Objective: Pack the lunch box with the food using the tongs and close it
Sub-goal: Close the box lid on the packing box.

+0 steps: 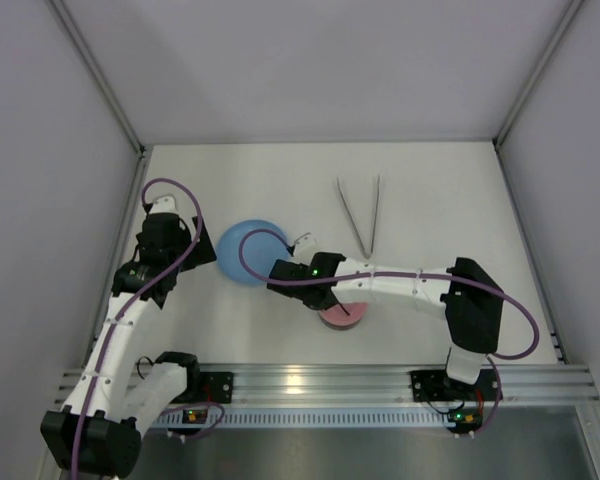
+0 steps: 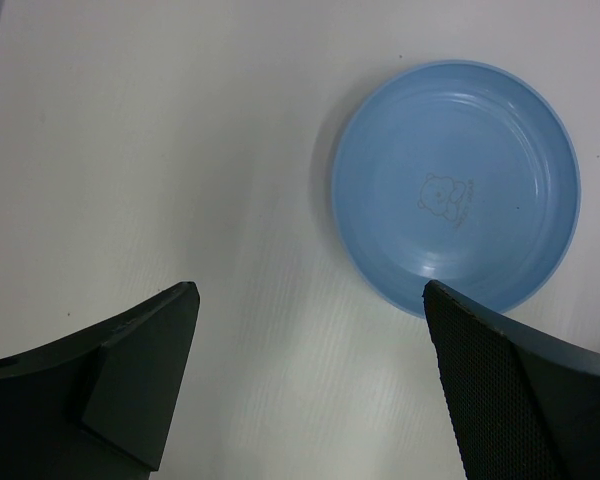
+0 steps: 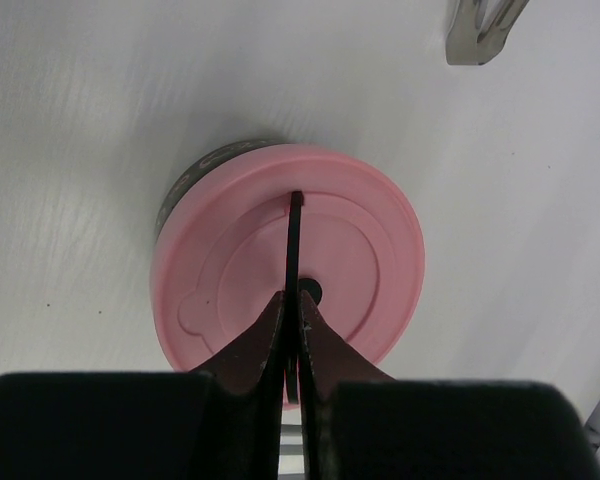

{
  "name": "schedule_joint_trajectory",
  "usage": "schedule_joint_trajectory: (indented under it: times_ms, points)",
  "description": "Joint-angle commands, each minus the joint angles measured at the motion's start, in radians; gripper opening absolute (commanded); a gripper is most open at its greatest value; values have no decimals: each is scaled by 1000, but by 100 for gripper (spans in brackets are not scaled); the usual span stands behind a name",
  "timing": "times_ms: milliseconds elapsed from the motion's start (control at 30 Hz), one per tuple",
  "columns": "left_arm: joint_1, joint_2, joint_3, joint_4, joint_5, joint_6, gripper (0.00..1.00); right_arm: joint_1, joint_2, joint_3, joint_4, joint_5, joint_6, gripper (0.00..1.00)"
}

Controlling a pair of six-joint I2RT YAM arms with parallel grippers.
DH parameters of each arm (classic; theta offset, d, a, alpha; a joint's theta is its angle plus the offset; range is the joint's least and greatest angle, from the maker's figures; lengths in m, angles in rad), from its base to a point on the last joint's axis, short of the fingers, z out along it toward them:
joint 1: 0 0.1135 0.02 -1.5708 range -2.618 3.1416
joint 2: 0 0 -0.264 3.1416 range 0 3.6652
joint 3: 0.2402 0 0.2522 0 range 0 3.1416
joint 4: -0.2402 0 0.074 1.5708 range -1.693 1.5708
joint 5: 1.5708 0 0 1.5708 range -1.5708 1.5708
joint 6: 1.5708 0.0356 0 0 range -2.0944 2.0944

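The lunch box [image 3: 193, 176] is seen on the white counter [image 1: 430, 200], near the front edge and just ahead of the right arm's base side. It is covered by its pink lid [image 3: 360, 250]; only a strip of the steel wall is shown under the lid's far left rim. Whether the lid is fully seated cannot be told.

The right claw [image 3: 292, 300] is held directly above the lid. Its two fingers are pressed almost together, and the thin dark handle [image 3: 295, 225] on top of the lid is pinched between them.

The left claw [image 2: 310, 300] is held over the counter at the left, with its fingers spread wide and nothing gripped between them. Just beyond its right finger a blue plate [image 2: 500, 140] is seen, flat on the counter, with a small bear drawing at its centre. In the top view the plate is placed between the two claws, near the lunch box but apart from it.

The tongs [image 1: 360, 215] are laid flat on the counter further back and to the right, well apart from the lunch box. Their joined end is pointed toward the arms, and their two slim arms are spread away in a narrow V.
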Motion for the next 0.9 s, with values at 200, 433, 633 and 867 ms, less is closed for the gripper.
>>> schedule_joint_trajectory:
  times_ms: [200, 433, 633, 867]
  points:
    - [-5, -6, -6, 7, -13, 5, 99, 9, 10, -86, 130, -56, -4, 6]
    - [-8, -8, -6, 5, -14, 5, 99, -5, -18, -164, 202, -104, 0, 7]
    - [-10, -6, -6, 4, -17, 5, 99, -5, -27, -175, 212, -112, 3, 16]
    - [-11, -5, -6, 4, -20, 4, 99, -5, -68, -158, 187, -95, 8, 32]
